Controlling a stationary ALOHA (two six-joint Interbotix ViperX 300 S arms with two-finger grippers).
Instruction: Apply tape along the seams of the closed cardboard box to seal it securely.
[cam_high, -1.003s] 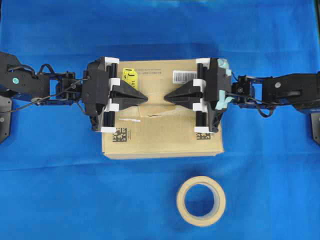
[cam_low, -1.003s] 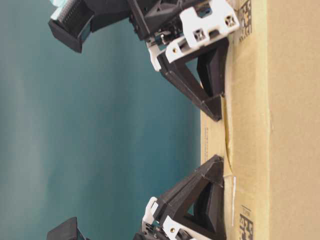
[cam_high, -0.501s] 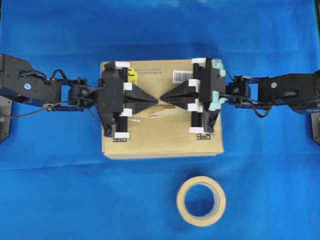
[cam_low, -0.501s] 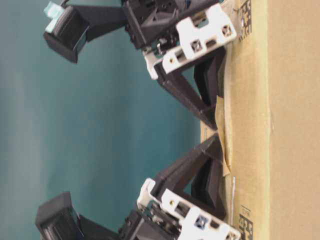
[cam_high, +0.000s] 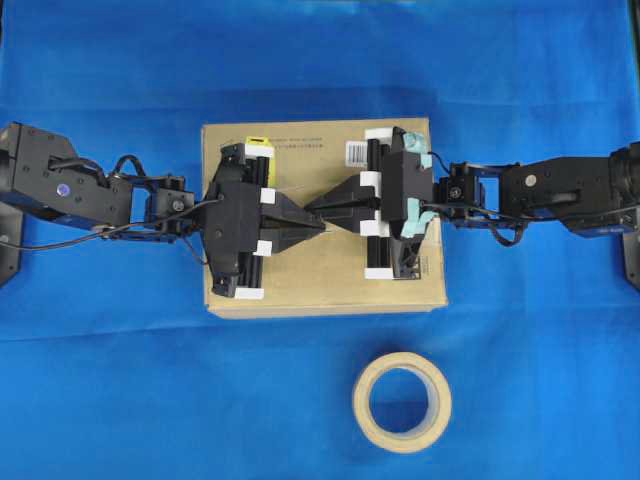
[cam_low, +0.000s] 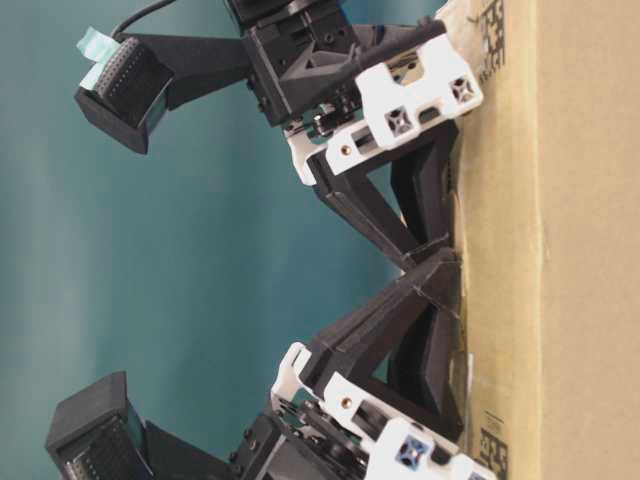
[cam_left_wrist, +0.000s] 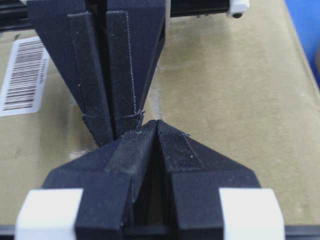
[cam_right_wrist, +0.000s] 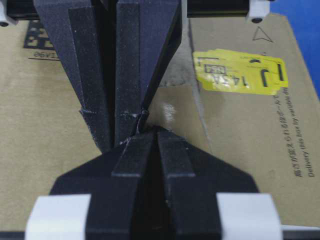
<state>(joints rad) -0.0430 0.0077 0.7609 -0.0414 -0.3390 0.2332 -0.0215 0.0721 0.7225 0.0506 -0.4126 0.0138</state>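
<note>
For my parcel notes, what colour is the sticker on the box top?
Yellow sticker with black print, clearest in the right wrist view.

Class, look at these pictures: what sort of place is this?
Probably a robotics lab bench: two arms, left gripper and right gripper, over a cardboard box on a blue cloth, tape roll nearby.

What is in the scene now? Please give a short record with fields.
surface: blue cloth
cardboard box: closed, middle of the cloth
left gripper: shut, over the box top
right gripper: shut, its tip meets the left one
tape roll: flat on the cloth, in front of the box, apart from it
yellow sticker: on the box top
barcode label: on the box top
</note>
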